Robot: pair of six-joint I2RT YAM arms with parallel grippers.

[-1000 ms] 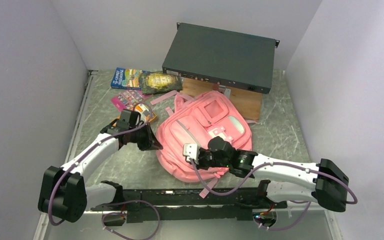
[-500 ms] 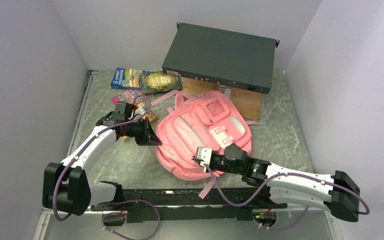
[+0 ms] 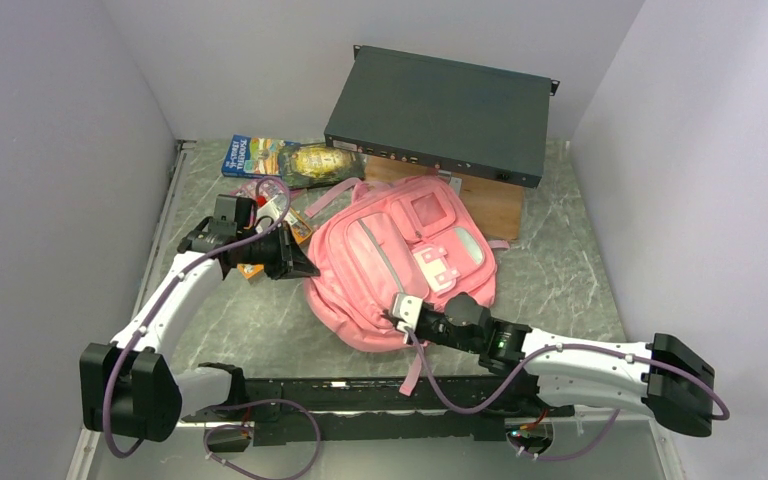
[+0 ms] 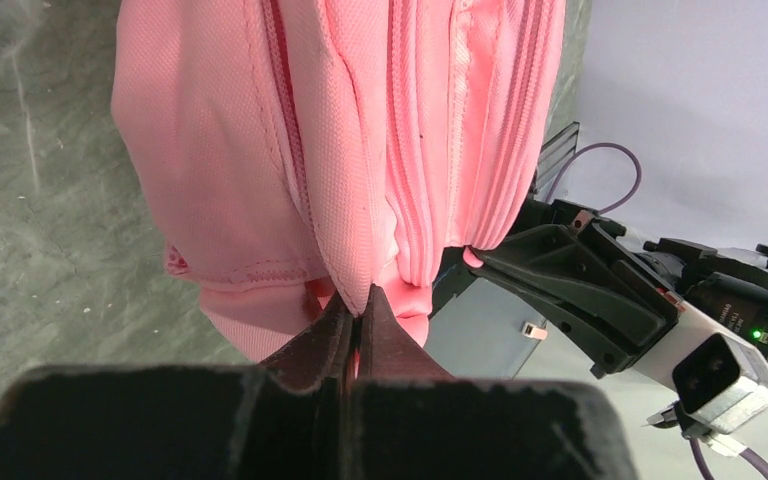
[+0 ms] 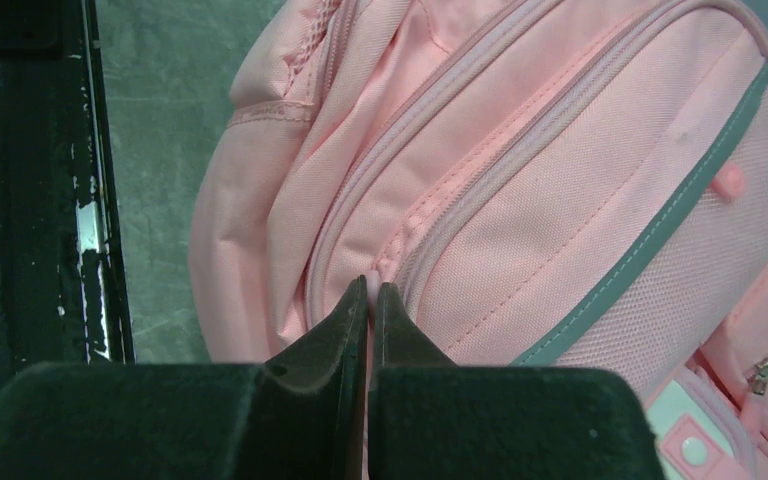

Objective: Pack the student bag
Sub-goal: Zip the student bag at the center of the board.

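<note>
Large soft pink fabric backpack (image 3: 400, 262) (image 4: 340, 150) (image 5: 520, 200) lying front-up in the middle of the grey-green marbled tabletop (image 3: 560, 270), top end toward the far wall, bottom end close to the black base rail (image 3: 360, 386). One long pink strap (image 3: 415, 372) trailing off the near edge of the bag and across that rail.

Left gripper (image 3: 302, 268) (image 4: 360, 312) at the bag's left edge, fingers clenched on a fold of pink cloth beside a seam. Right gripper (image 3: 407, 322) (image 5: 371, 292) at the bag's near edge, fingers pressed together on a sliver of pink at a zip line; zip pull or plain cloth, impossible to tell.

Just behind the bag, a light wooden box (image 3: 485, 203), topped by a flat dark grey metal case (image 3: 440, 112) overhanging it. Toward the far left corner, a blue book (image 3: 250, 156) and a dark glossy packet with a yellow print (image 3: 320, 164), side by side. Nearer, a pink sheet of small pictures (image 3: 258, 192), partly hidden by the left arm.
</note>
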